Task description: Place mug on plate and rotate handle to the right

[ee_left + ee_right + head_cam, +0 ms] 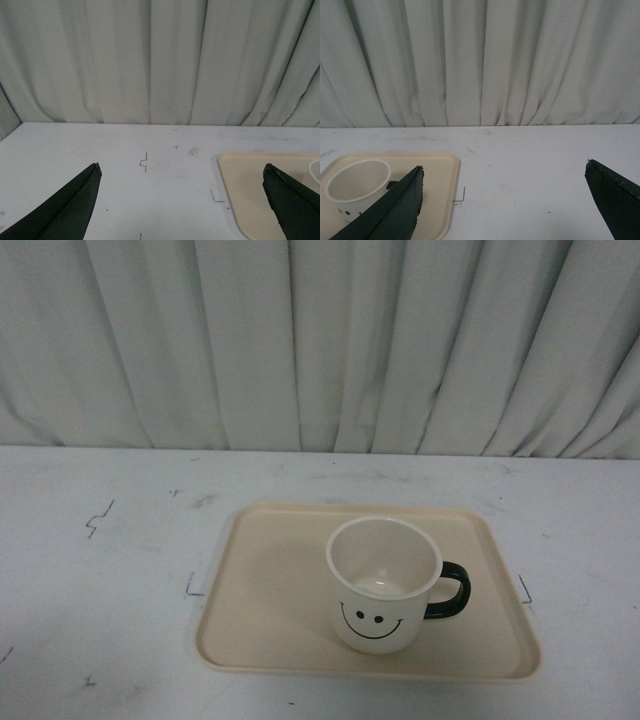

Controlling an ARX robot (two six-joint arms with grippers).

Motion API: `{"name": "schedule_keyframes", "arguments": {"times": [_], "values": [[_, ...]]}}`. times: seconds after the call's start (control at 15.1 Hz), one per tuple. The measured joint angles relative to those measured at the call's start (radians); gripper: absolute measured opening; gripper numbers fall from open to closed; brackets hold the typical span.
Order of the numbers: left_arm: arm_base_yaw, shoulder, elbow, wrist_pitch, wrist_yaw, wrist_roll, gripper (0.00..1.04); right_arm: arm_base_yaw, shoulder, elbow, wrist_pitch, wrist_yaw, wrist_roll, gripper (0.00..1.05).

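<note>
Mug [381, 585] upright on plate [270, 585], handle [449, 590] already pointing right — little left to spoil. Left gripper [182, 200] and right gripper [505, 200] both spread wide, empty, clear of table [100, 580]. Only risk — needless re-grasp nudging handle off line.

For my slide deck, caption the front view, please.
Smiley mug upright on the beige plate, black handle pointing right; no arms visible.

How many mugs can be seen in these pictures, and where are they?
1. The mug stands upright on the beige tray, right of the tray's middle in the front view, its black handle pointing right. Neither gripper touches it. No other mug shows.
</note>
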Motion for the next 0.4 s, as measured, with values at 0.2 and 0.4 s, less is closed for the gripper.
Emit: {"name": "schedule_keyframes", "arguments": {"times": [0.2,0.4], "values": [[0.0,0.0,0.0,0.0,0.0,0.0,0.98,0.0,0.0,0.0,0.0,0.0,0.0,0.98],[0.0,0.0,0.0,0.0,0.0,0.0,0.98,0.0,0.0,0.0,0.0,0.0,0.0,0.98]]}}
